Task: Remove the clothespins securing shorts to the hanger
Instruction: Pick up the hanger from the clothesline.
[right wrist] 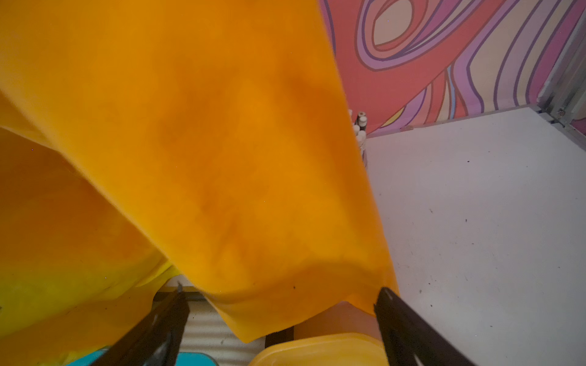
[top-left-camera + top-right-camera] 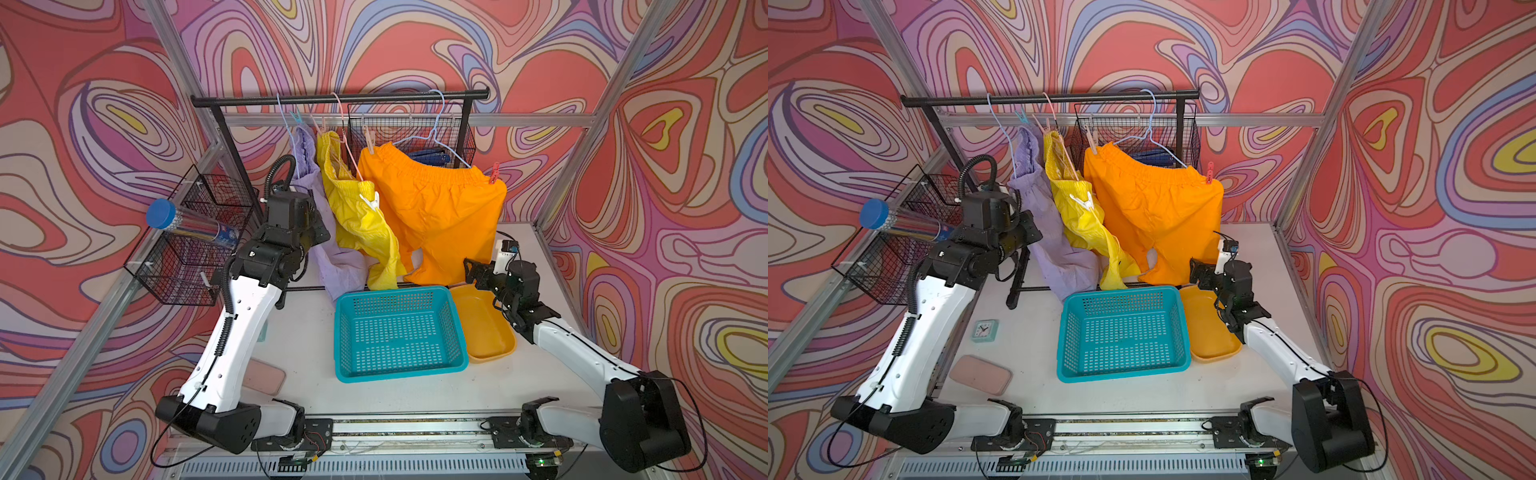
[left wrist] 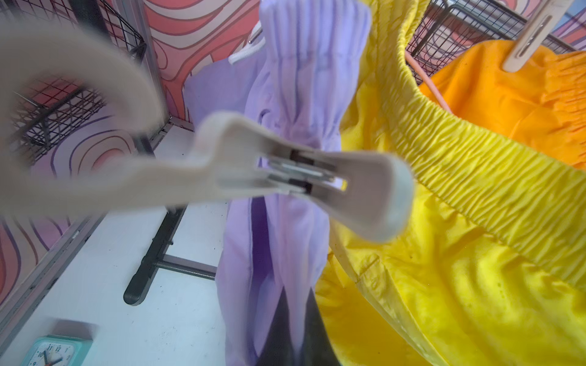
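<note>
Clothespins: the white plastic spring clothespin (image 3: 285,171), clipped to the bright yellow elastic-waist shorts (image 3: 459,269), lies just beside the left gripper (image 3: 287,329), whose fingers are pressed together among the lilac fabric shorts (image 3: 295,95). The right gripper (image 1: 282,294) has its fingers apart, astride the hem of the orange fabric shorts (image 1: 206,142). Beyond, a beige clothespin (image 2: 370,141) and a red clothespin (image 2: 493,174) pin its waistband.

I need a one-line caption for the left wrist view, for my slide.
Close-up of a pale clothespin in front of hanging lilac shorts, with yellow shorts and orange shorts alongside.
</note>
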`<state>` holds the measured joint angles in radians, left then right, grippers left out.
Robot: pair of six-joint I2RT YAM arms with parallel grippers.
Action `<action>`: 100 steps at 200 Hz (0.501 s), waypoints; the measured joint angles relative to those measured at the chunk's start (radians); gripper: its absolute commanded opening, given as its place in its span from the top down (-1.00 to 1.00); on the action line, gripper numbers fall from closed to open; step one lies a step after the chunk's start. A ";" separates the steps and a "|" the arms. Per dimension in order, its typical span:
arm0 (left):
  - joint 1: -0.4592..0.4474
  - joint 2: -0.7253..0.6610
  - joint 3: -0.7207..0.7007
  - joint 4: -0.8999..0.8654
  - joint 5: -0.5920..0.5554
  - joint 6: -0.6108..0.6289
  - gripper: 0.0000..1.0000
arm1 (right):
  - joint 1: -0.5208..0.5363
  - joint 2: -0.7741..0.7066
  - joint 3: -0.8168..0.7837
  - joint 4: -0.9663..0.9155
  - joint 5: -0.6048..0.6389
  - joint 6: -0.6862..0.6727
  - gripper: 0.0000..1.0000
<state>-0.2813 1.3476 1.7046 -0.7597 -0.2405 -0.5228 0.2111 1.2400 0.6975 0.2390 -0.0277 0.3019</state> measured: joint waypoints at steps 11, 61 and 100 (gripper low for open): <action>0.000 -0.007 0.000 0.001 -0.004 0.009 1.00 | 0.000 0.000 0.000 0.000 0.000 0.001 -0.89; 0.000 -0.039 0.031 0.014 -0.019 0.070 1.00 | 0.000 0.000 0.000 0.000 -0.011 0.007 -0.89; 0.000 -0.048 0.102 0.034 -0.018 0.120 1.00 | 0.000 0.000 0.000 0.000 -0.019 0.007 -0.89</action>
<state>-0.2813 1.2991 1.8069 -0.7261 -0.2581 -0.4030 0.2111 1.2400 0.6979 0.2394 -0.0463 0.3092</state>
